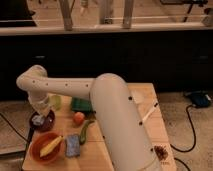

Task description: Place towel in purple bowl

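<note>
The purple bowl [46, 123] sits at the left edge of the wooden table [125, 150]. A pale, bluish-white towel [37, 119] lies in the bowl's left part. My gripper [40, 107] hangs at the end of the white arm, right above the bowl and just over the towel. The gripper's body hides where it meets the towel.
An orange bowl [42, 150] with a banana [51, 145] stands in front of the purple bowl. Nearby are a blue sponge [73, 145], a green pepper [85, 131], an orange fruit [78, 118], a pale green cup [56, 102], a dark green block [81, 105] and a white stick [149, 113].
</note>
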Robot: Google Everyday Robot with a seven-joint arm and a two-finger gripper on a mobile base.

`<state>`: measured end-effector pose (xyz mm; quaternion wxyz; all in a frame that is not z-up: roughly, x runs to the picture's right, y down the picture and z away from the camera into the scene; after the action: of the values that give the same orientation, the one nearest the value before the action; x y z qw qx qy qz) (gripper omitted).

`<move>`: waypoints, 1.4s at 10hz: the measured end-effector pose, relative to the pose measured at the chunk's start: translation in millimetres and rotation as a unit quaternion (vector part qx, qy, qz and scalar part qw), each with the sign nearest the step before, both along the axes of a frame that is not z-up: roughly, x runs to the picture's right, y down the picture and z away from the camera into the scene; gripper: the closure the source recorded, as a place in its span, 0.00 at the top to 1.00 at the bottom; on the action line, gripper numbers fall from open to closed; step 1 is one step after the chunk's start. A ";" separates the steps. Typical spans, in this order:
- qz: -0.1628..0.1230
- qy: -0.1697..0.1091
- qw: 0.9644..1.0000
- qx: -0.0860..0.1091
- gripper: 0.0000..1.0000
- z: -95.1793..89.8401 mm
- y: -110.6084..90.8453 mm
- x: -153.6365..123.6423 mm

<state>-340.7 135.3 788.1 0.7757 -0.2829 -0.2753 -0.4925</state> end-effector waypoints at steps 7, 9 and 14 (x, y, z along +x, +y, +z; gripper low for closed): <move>-0.002 -0.003 1.000 -0.003 0.80 0.0 1.5 1.0; 0.001 -0.004 1.000 -0.002 0.80 0.1 0.8 2.6; 0.007 -0.006 1.000 0.000 0.80 0.0 -2.5 6.1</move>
<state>-334.6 132.8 788.1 0.7773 -0.2780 -0.2819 -0.4889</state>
